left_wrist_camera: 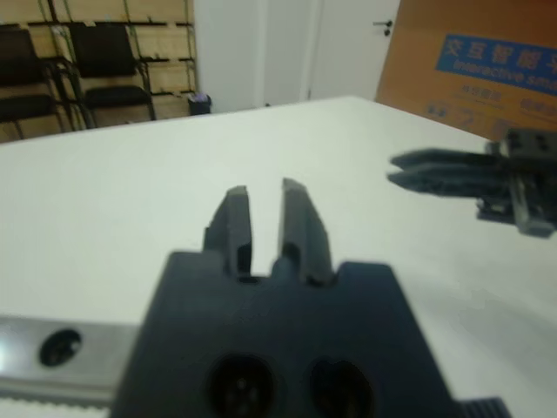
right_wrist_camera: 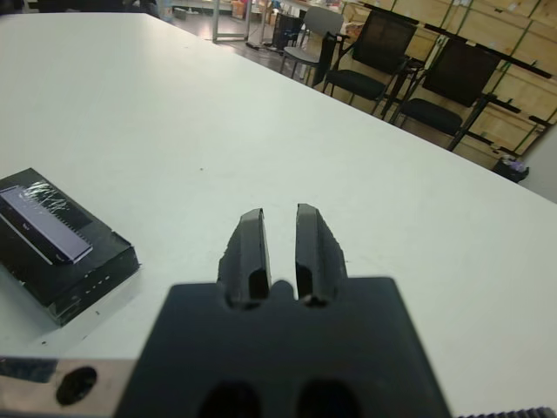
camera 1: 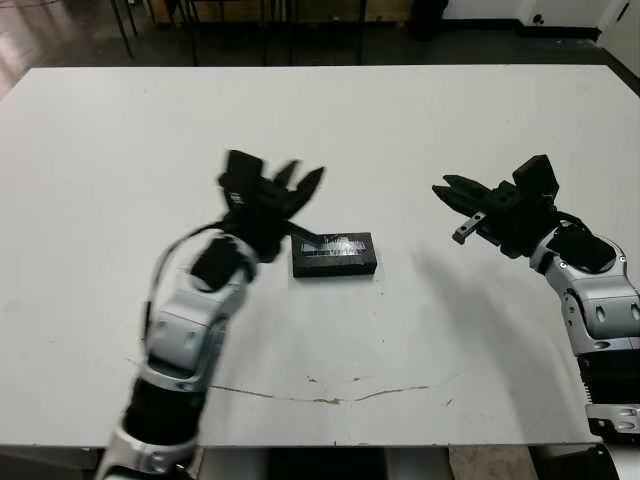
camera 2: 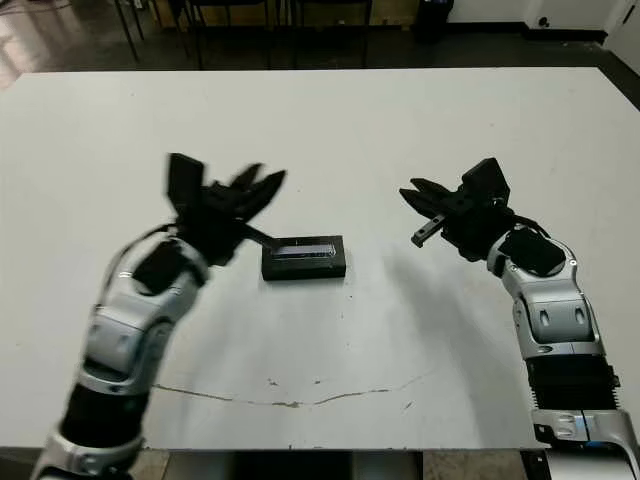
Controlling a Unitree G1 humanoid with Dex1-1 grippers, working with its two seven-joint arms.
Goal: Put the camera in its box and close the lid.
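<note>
The lid, black with a pale strip on top, lies flat on the black box at the table's middle, and together they look like one closed case. It also shows in the right wrist view, lid on box. The camera is out of view. My left gripper hovers just left of and above the case, fingers close together with nothing between them. My right gripper hangs in the air well to the right of the case, pointing toward it, also shut and empty.
A thin dark scratch line runs across the white table near its front edge. Chairs and shelving stand beyond the far side. An orange cardboard carton shows in the left wrist view.
</note>
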